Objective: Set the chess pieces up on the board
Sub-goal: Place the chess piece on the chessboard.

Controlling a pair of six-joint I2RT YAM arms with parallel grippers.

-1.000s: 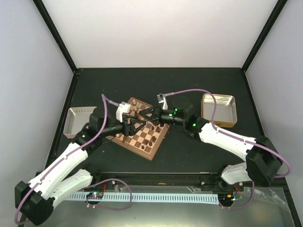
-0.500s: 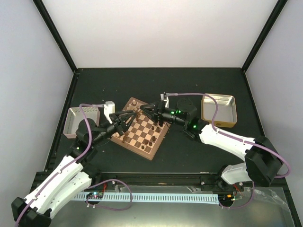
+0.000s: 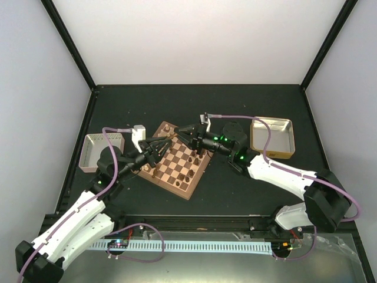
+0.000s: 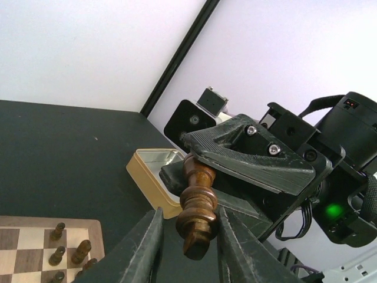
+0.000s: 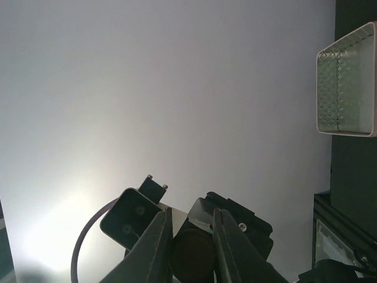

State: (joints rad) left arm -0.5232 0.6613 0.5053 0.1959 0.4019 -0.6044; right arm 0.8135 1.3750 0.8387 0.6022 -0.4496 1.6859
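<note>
Above the far corner of the board [image 3: 189, 193] my two grippers meet tip to tip. My right gripper [image 3: 179, 132] is shut on the base of a dark brown chess piece [image 4: 199, 209], seen end-on as a dark round shape [image 5: 191, 253] between its fingers in the right wrist view. My left gripper [image 4: 189, 209] brackets the piece's head: the right finger touches it and a gap shows at the left finger [image 4: 141, 247]. Several dark chess pieces [image 3: 185, 175] stand on the board, some also seen in the left wrist view [image 4: 59, 253].
A white plastic basket [image 3: 97, 150] lies left of the board. A gold tin [image 3: 272, 137] lies to its right, also seen behind the held piece [image 4: 150, 171]. Black posts frame the dark table. Both arms reach over the board.
My left arm swung its gripper up to the right gripper's tip, and its jaws narrowed from wide open around the piece's head. The right gripper lifted slightly and kept its hold.
</note>
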